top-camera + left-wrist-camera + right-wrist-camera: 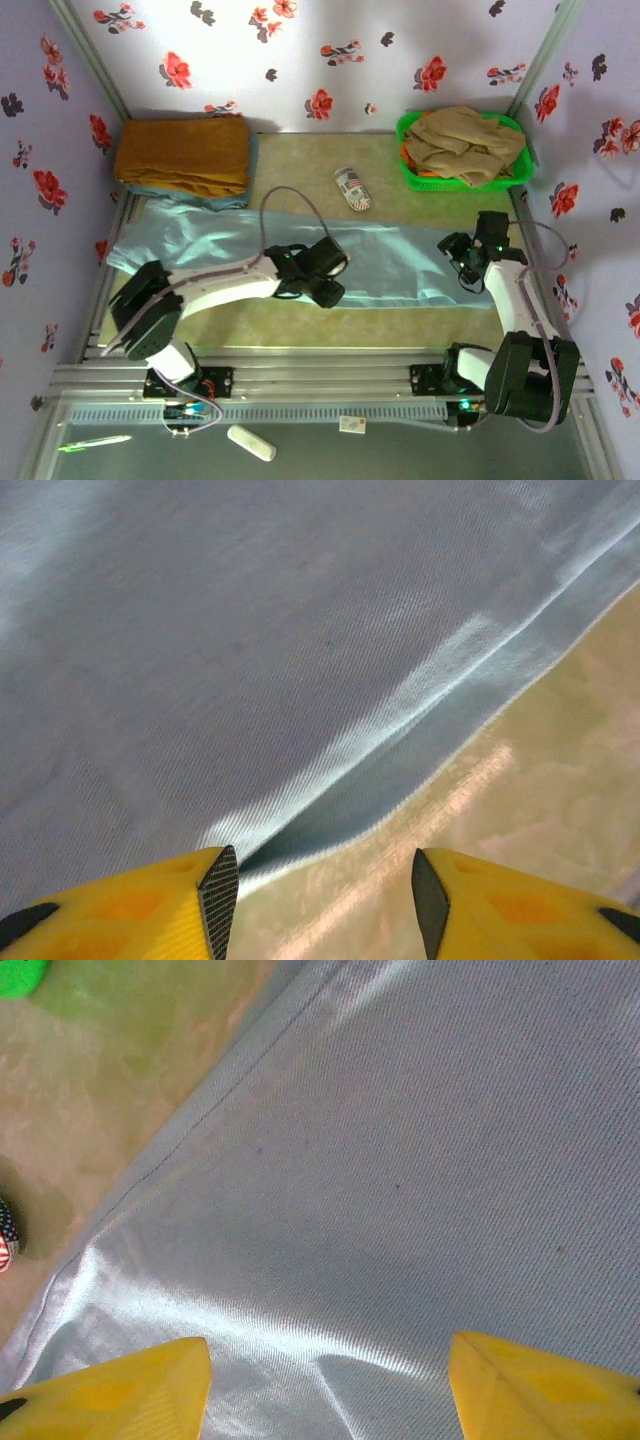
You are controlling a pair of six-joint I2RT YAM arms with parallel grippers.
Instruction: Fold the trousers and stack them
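Trousers (230, 250) lie flat & full length across the table (300, 325), left to right; which end is the waist I can't tell. Already folded lengthwise, one leg over the other, as far as I see, so I judge the task is part done, w/ the folds across the length + stacking left to do.

My left gripper (328, 292) sits at the near edge, abt mid-length. Wrist cam shows its fingers (215, 895) apart, w/ the slightly lifted cloth edge & bare table in the gap, nothing pinched. Right gripper (462, 262) is over the right end, fingers (120, 1390) wide above the fabric, holding nothing; can't tell if touching. I read this as setup for the next fold.

Far left is a folded mustard-brown cloth (182, 150), prob the stack spot. Far right is a green basket (520, 178) w/ a beige garment (465, 140). Small can (352, 188) sits just beyond the far edge & could catch the cloth.
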